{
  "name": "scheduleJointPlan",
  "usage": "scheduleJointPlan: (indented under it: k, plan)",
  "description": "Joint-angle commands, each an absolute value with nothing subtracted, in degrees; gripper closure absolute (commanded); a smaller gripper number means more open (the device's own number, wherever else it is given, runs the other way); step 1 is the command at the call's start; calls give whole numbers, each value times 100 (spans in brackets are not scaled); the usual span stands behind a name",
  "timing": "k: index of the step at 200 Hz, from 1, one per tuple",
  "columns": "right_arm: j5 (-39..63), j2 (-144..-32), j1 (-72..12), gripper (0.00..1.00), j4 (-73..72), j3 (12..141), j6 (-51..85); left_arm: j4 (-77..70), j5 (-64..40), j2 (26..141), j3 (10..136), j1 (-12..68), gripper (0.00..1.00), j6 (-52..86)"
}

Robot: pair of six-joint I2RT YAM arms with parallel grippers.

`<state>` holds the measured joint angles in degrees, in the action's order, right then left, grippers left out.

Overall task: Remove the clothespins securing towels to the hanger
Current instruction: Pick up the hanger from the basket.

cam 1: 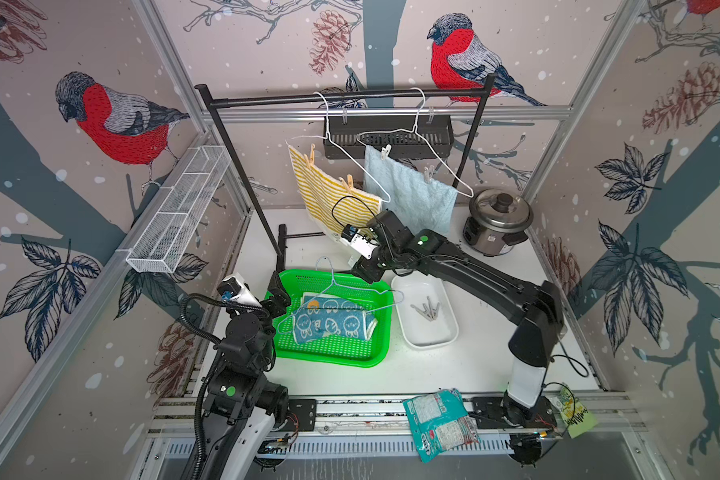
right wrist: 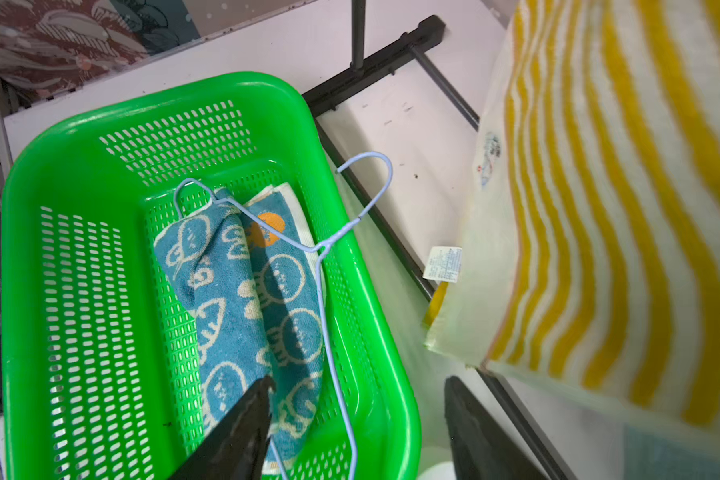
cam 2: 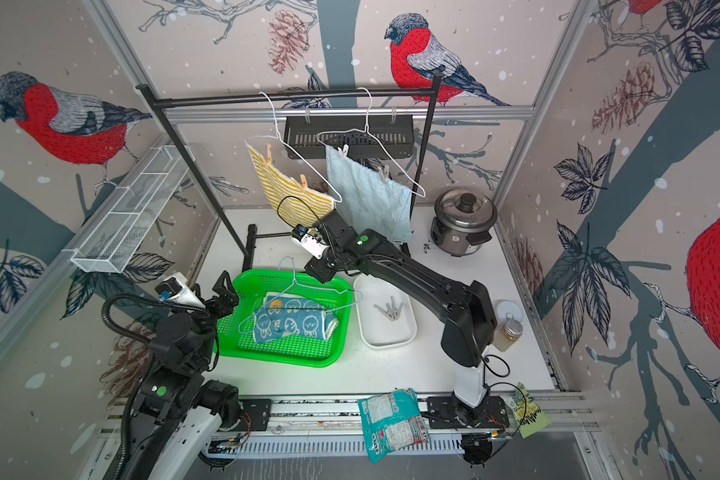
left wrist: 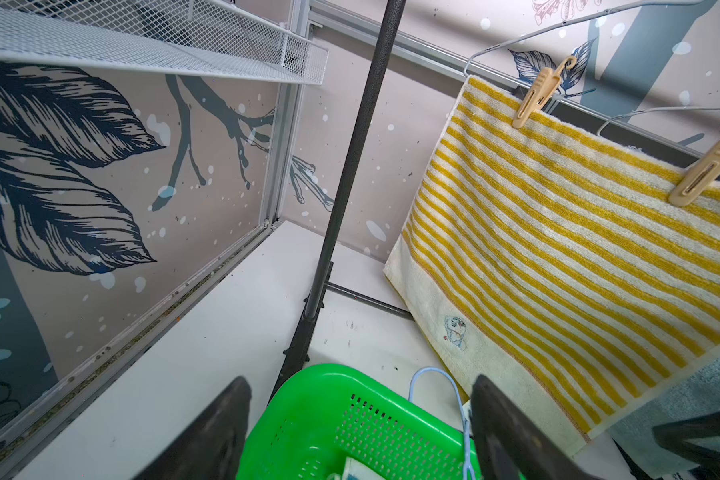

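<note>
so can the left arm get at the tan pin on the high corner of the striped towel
Probably yes. The left gripper is open, and its wrist view sees that clothespin unobstructed on the striped towel edge; the black rack post stands beside the path, not across it.

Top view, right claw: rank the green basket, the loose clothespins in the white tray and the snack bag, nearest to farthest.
1. green basket: its far corner lies just beneath the open right claw.
2. clothespins: loose in the white tray, beside the basket on the robot's right.
3. snack bag: on the front rail, near the right arm's base.
</note>
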<state>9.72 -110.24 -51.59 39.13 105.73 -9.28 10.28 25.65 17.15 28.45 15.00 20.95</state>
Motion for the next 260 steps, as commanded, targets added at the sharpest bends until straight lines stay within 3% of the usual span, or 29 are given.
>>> scheduleJointPlan:
  k: [1,43,86,148,215,235,260]
  plan:
    - [1307,-11595,-5241,35,4658,11170,-1116,1045,2719,1691,2847,1501,18,2108]
    - [1436,-12392,-5341,37,5080,11839,-1117,1031,2779,1706,2834,1500,17,2039]
    - [1441,-12600,-5345,38,5005,11848,-1081,945,2795,1755,2804,1494,16,2013]
    - [1555,-12786,-5350,47,5062,11858,-1090,864,2791,1847,2804,1495,16,1999]
    - [1562,-12991,-5349,48,4952,11883,-1066,844,2777,1866,2812,1499,15,2000]
    - [1607,-13071,-5350,53,4922,11883,-1081,852,2777,1872,2826,1502,15,1987]
    - [1641,-13070,-5363,68,4842,11848,-1106,887,2795,1854,2833,1495,15,1974]
